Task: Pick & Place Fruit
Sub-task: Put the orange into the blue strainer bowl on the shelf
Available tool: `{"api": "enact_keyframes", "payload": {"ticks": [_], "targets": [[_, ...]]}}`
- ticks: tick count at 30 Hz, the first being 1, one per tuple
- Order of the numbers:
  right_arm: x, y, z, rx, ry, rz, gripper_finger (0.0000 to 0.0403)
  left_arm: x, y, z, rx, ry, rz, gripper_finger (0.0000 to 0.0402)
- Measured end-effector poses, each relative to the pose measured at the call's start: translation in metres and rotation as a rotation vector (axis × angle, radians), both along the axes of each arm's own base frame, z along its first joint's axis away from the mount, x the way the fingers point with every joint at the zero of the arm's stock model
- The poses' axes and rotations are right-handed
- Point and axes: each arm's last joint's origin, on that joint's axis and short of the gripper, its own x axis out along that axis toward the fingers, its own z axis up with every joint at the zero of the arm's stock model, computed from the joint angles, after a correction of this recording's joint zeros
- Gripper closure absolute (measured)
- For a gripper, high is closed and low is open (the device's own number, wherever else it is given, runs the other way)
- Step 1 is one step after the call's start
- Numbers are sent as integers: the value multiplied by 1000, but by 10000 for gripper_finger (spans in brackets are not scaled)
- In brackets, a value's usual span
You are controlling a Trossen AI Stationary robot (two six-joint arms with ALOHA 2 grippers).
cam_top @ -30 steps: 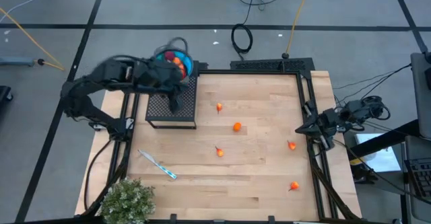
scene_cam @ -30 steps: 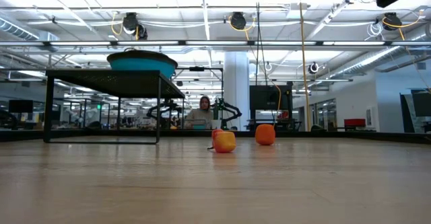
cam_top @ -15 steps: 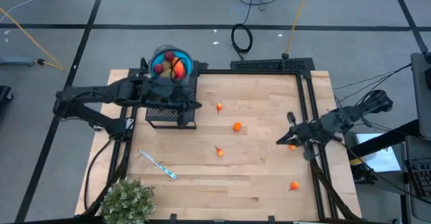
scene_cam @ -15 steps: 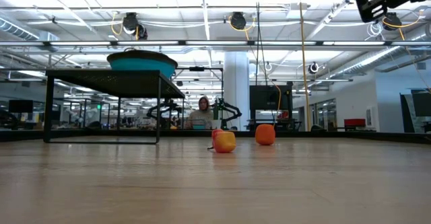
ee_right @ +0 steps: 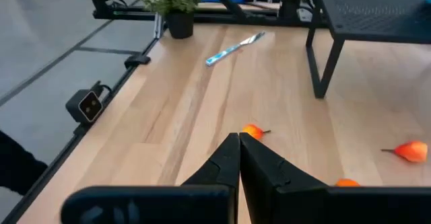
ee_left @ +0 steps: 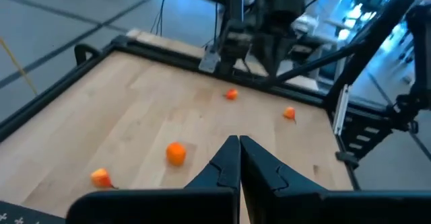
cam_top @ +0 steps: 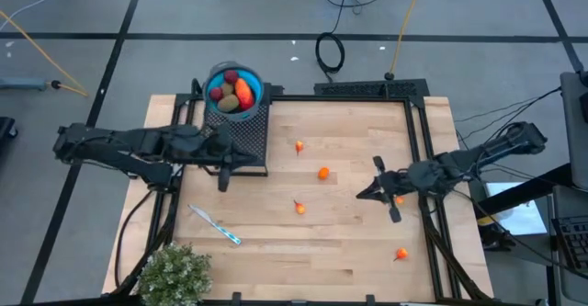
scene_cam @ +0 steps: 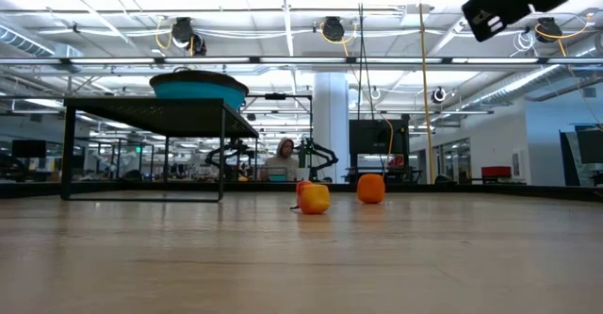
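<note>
The fruit is split between two places: several pieces already lie in the blue bowl [cam_top: 233, 92] at about eleven o'clock on top of the black mesh stand [cam_top: 243, 141], while five small orange pieces remain loose on the wood, at [cam_top: 299, 146], [cam_top: 323, 173], [cam_top: 299, 208], [cam_top: 398, 198] and [cam_top: 401, 254]. The left gripper [cam_top: 223, 179] hangs off the stand's near edge, toward nine o'clock, its fingers [ee_left: 229, 163] pressed together and holding nothing. The right gripper [cam_top: 365, 194] reaches in from three o'clock, just beside the piece at the right of the table; its fingers [ee_right: 232, 160] are likewise closed tight and empty. This looks like the stretch between a drop and the next pick, with both arms unladen. The next move calls for one arm, probably the right, to spread its fingers, settle over a nearby orange piece, perhaps the one showing just past its fingertips [ee_right: 252, 131], and close gently, since such small round pieces would likely roll away if nudged.
</note>
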Motion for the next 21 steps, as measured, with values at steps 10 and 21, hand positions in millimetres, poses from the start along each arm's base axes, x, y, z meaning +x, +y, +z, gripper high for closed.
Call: {"api": "enact_keyframes", "payload": {"ticks": [10,21], "targets": [[43,-11,17,38,65,-12,399,-44,-7,-23,15,-59,-51,398],[98,-30,22,13,148,-68,398,-68,-7,-46,102,-160,-123,398]]}}
